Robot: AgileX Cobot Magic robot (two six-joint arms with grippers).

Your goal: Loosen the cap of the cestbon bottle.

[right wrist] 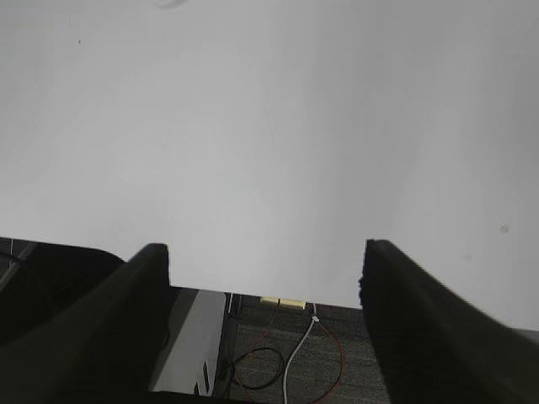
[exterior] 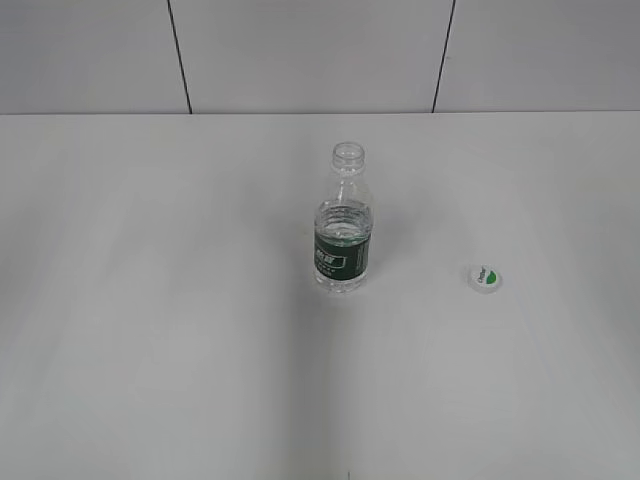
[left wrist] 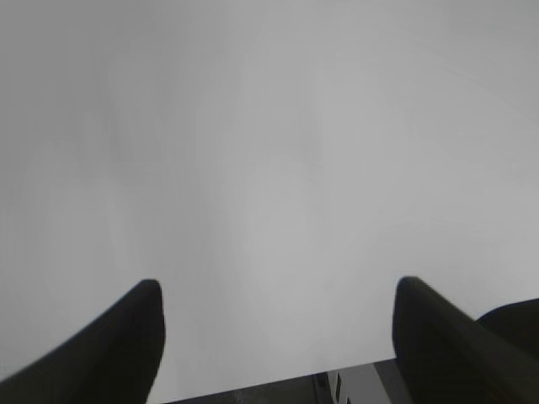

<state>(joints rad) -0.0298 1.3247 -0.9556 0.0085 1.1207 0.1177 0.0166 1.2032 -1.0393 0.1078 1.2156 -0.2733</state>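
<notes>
The cestbon bottle [exterior: 342, 223], clear with a dark green label band, stands upright in the middle of the white table with its neck open. The cap [exterior: 484, 278], white and green on top, lies flat on the table to the bottle's right, apart from it. Neither arm shows in the exterior view. My left gripper [left wrist: 278, 295] is open and empty over bare table near its front edge. My right gripper [right wrist: 263, 252] is open and empty above the table's front edge. Neither wrist view shows the bottle; the right one shows the edge of the cap at its top.
The white table [exterior: 150, 300] runs back to a grey panelled wall [exterior: 300, 50]. Below the table's front edge in the right wrist view lie floor cables [right wrist: 295, 353].
</notes>
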